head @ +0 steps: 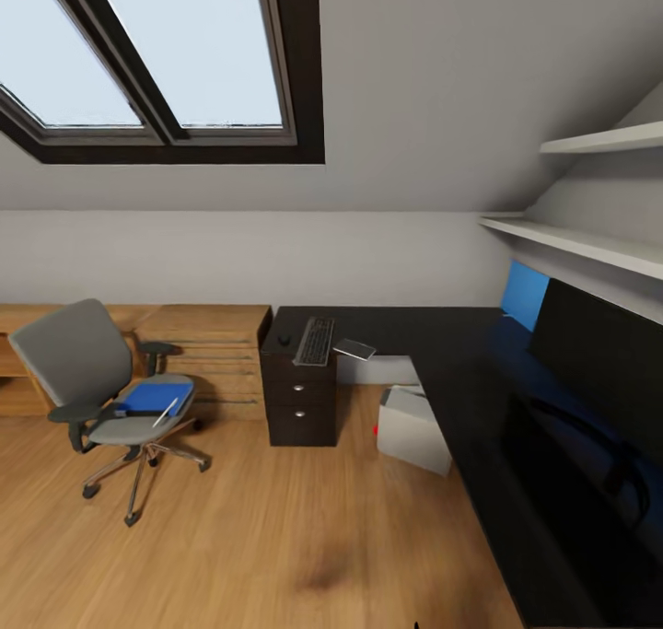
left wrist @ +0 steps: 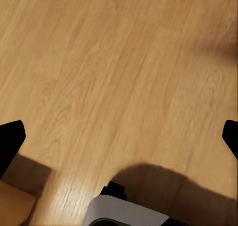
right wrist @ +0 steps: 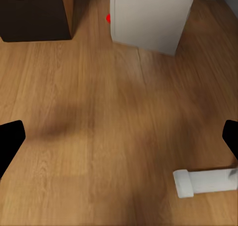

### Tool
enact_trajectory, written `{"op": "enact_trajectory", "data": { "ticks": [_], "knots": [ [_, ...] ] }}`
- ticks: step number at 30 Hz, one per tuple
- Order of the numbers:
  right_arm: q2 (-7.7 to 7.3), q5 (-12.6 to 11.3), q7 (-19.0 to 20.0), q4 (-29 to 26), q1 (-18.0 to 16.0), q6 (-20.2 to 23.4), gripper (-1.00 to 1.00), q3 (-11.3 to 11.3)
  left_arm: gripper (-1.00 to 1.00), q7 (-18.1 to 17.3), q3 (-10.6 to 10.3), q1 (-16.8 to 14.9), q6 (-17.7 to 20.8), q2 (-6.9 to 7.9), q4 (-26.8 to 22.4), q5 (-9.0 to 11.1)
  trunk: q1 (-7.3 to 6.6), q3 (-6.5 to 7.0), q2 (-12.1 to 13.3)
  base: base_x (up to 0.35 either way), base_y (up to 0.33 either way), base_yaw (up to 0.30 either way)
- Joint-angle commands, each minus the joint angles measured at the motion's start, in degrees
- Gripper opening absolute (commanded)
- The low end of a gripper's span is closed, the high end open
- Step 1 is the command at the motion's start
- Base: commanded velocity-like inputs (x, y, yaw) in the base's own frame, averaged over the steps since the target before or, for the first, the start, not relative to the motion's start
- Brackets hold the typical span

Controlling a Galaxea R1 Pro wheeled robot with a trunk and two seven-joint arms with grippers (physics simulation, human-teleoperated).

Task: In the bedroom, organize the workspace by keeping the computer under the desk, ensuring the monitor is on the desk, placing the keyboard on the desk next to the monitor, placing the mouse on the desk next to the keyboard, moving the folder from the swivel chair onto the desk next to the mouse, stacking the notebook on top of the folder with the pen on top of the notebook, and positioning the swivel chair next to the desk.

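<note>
The swivel chair (head: 87, 362) stands on the floor at the left, away from the desk (head: 433, 330). The blue folder (head: 152, 397) lies on its seat with the white pen (head: 167, 412) across it. On the desk's left end lie the keyboard (head: 315, 341), the small black mouse (head: 284, 340) to its left, and a flat grey notebook (head: 355, 349) to its right. The monitor (head: 599, 353) stands on the right wing. The computer (head: 412, 426) sits on the floor under the desk and shows again (right wrist: 148, 20) beyond my right gripper (right wrist: 119, 141). Both that one and my left gripper (left wrist: 119, 139) hang open over bare floor.
A dark drawer unit (head: 299, 399) holds up the desk's left end. Low wooden shelving (head: 203, 353) runs along the back wall behind the chair. White wall shelves (head: 589, 242) hang above the monitor. A white cylinder (right wrist: 203, 182) lies low near my right gripper. Open wooden floor spreads between chair and desk.
</note>
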Motion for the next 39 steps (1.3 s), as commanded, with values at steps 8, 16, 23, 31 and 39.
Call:
{"op": "enact_trajectory", "data": {
  "ticks": [8, 16, 23, 31, 39],
  "knots": [
    [-0.02, 0.61, -0.19, 0.04, -0.05, -0.15, 1.00, -0.50, 1.00, 0.27, -0.48, -0.04, -0.14, -0.01, 0.01, 0.34, 0.06, -0.11, -0.10, 0.332, 0.015, 0.000],
    [-0.06, 0.61, -0.19, 0.04, -0.05, -0.15, 1.00, -0.43, 1.00, 0.27, -0.48, -0.04, -0.18, -0.01, 0.01, 0.34, 0.06, -0.11, -0.10, 0.332, 0.128, 0.000],
    [-0.06, 0.61, -0.19, 0.04, -0.05, 0.23, 1.00, -0.37, 1.00, 0.29, -0.46, -0.04, -0.21, 0.00, 0.01, 0.40, 0.06, -0.11, -0.10, 0.332, 0.072, 0.000],
    [0.02, 0.61, -0.19, 0.04, -0.05, 0.13, 1.00, -0.42, 1.00, 0.29, -0.48, -0.04, -0.20, 0.00, 0.01, 0.41, 0.06, -0.11, -0.10, 0.335, 0.014, -0.001],
    [0.06, 0.61, -0.19, 0.04, -0.05, 0.05, 1.00, -0.42, 1.00, 0.27, -0.48, -0.04, -0.15, -0.01, 0.01, 0.41, 0.06, 0.08, -0.10, 0.335, 0.104, -0.106]
  ]
}}
